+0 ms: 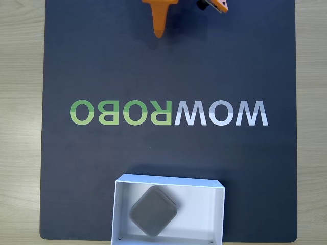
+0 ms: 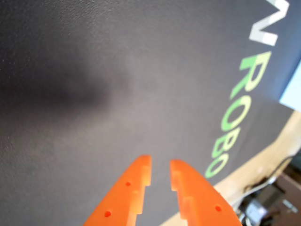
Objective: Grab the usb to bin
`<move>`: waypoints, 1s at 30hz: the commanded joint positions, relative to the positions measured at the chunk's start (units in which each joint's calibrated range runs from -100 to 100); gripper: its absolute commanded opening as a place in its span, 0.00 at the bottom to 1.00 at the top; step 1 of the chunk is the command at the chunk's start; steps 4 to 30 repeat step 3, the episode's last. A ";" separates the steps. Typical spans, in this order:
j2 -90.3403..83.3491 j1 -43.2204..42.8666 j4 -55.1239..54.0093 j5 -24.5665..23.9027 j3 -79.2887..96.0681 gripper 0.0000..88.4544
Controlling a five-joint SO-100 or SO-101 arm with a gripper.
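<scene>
While the usb point(image 1: 154, 210) lies tilted inside the bin point(image 1: 118, 204) at the mat's point(image 1: 102, 61) near edge in fixed view, the orange hand point(image 2: 160, 170) hovers w/ tips slightly apart, grasping nothing, well apart from both.

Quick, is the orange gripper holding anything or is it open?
Gripper: slightly open, a narrow gap between its fingers, holding nothing. The usb already lies in the bin.
</scene>
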 commanded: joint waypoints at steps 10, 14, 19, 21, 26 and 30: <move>0.39 0.04 -0.07 0.14 -0.18 0.05; 0.39 0.04 -0.07 0.14 -0.18 0.05; 0.39 0.04 -0.07 0.14 -0.18 0.05; 0.39 0.04 -0.07 0.14 -0.18 0.05; 0.39 0.04 -0.07 0.14 -0.18 0.05; 0.39 0.04 -0.07 0.14 -0.18 0.05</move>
